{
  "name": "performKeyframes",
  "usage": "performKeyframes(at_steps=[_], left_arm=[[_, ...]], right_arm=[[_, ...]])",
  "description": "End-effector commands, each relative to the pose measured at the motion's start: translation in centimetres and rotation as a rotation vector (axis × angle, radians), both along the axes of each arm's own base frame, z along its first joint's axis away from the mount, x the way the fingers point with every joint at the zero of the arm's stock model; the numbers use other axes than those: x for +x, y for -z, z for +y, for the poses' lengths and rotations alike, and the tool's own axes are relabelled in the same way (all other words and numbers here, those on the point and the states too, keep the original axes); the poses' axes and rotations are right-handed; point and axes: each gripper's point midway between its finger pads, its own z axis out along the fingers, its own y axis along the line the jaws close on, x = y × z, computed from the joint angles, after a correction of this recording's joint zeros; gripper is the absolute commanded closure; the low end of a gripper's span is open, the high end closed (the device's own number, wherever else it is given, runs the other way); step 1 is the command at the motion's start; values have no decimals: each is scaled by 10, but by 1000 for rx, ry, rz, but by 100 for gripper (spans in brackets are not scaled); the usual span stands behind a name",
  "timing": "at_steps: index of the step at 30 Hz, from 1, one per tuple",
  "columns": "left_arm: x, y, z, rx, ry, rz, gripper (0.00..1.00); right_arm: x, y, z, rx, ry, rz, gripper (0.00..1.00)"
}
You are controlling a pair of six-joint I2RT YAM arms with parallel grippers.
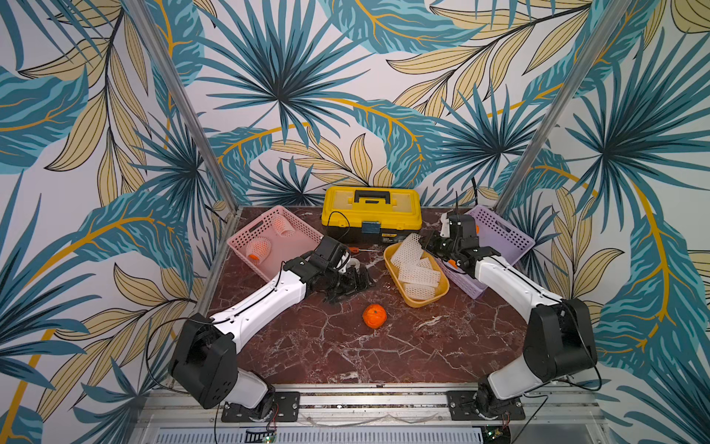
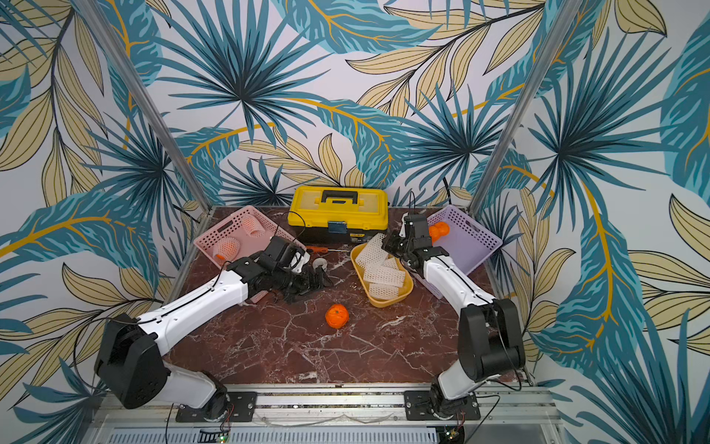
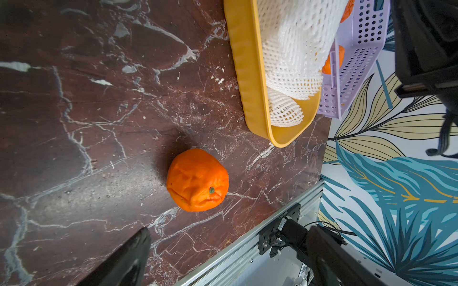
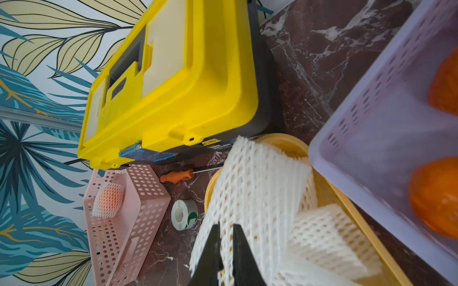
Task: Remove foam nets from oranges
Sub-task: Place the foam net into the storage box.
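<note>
- The right gripper (image 4: pixel 226 225) is pinched tight on the edge of a white foam mesh net (image 4: pixel 260 178), dangling it over the shallow yellow plastic tray (image 3: pixel 245 74), right of centre, where other nets lie.
- The left gripper (image 1: pixel 351 284) is spread wide and empty, left of the tray.
- One bare round orange (image 1: pixel 374 316) sits near the centre of the table.
- I'd say the net is being discarded. The next move would be to let go, then fetch a netted orange (image 1: pixel 258 248) from the pink perforated basket (image 1: pixel 249 228), far left.

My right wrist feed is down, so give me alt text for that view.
The right gripper pinches the edge of a white foam net over the yellow tray, where another net lies. A purple basket beside it holds two bare oranges; beyond stand a yellow toolbox and a pink basket with a netted orange.
</note>
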Motion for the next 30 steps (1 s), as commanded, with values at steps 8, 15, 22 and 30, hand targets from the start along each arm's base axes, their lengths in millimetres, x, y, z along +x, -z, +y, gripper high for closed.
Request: performKeyframes(at_steps=[8,15,22,30], left_arm=[[5,-4,10,21,-30,-18,1],[7,-3,11,22,-39,-13,2],[7,-3,14,19,-48,-8,1],[10,-6,18,9,-53,-13,1]], right_arm=[[5,87,-9,-106,45,157,89],[-4,82,-11,-127,58,135,86],[-21,45,-12,-119,68,40,69],[-47,35,-15,-116,67,23,58]])
